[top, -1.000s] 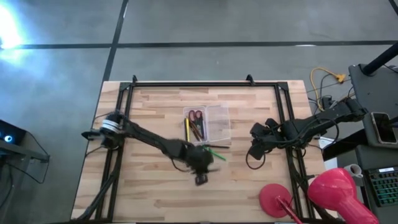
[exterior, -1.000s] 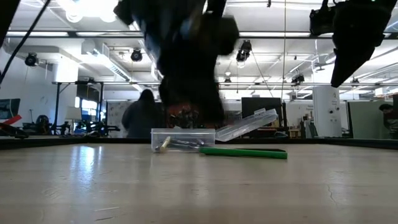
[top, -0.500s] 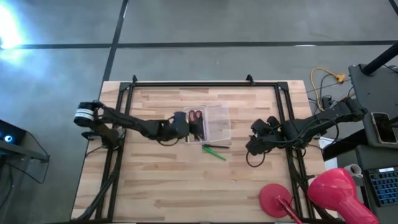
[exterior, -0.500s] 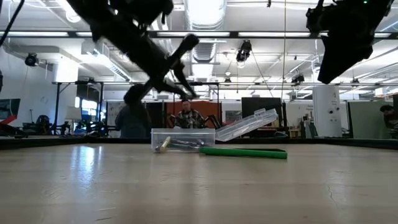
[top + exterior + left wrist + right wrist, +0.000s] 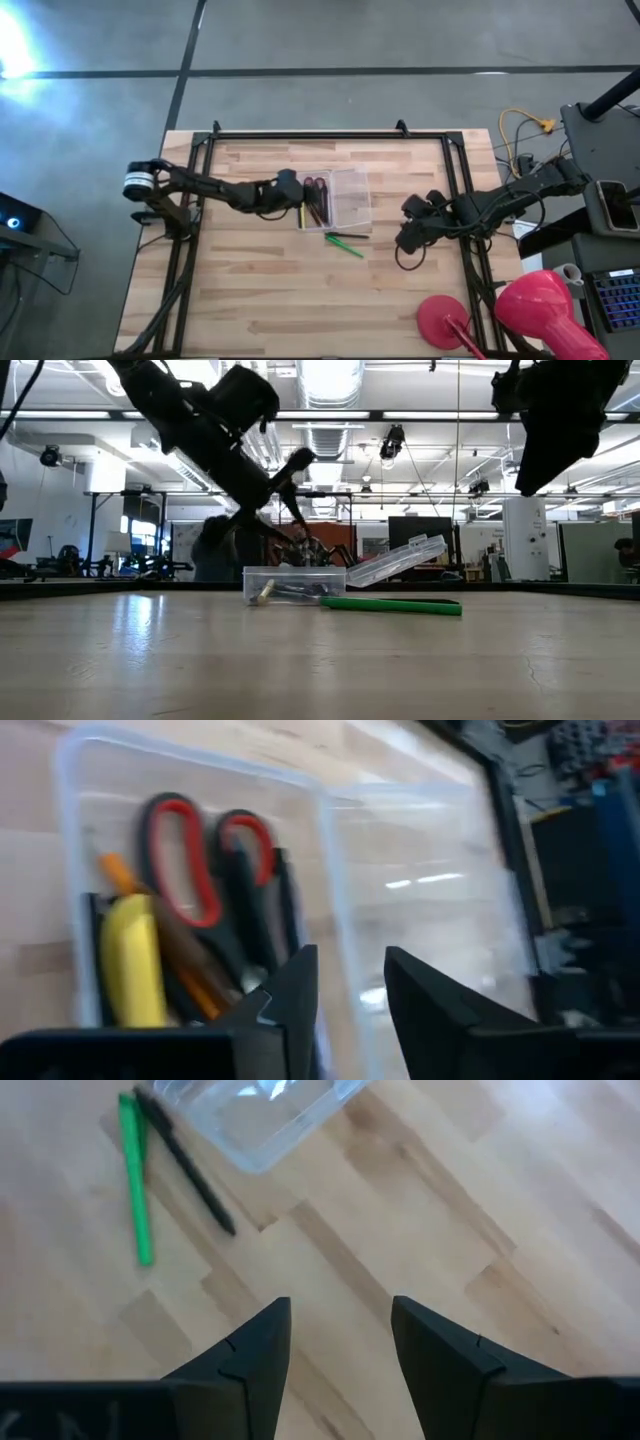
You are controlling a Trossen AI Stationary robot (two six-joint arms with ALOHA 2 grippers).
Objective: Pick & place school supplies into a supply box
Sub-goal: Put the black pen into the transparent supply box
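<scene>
Now, going view by view from my remote seat:

High view, box: I see the clear supply box (image 5: 335, 200) near the middle of the table (image 5: 250, 290), its lid folded out toward 3 o'clock.
High view, contents: red-handled scissors (image 5: 315, 188) and a yellow pen (image 5: 301, 209) lie in the tray half.
High view, loose items: a green pen (image 5: 345, 245) and a black pen (image 5: 352, 236) rest on the wood just at 6 o'clock of the box.
High view, left gripper (image 5: 298, 198): reaches in from 9 o'clock, tip at the tray's 9 o'clock edge.
High view, right gripper (image 5: 405, 236): waits at 3 o'clock of the box, apart from it.

Low view, box: tray flat on the table, lid tilted up; the green pen lies in front of it.
Low view, left arm: slants down over the tray, above it, not touching the table.

Left wrist view, claw: my fingers (image 5: 290, 1000) stand parted with a modest gap, nothing between them, directly over the tray.
Left wrist view, contents: scissors, yellow pen and an orange pencil (image 5: 150, 915) lie side by side in the tray.

Right wrist view, claw: fingers (image 5: 255, 1350) partly open, empty, above bare wood.
Right wrist view, loose items: green and black pens meet at one end beside the lid's corner.
</scene>
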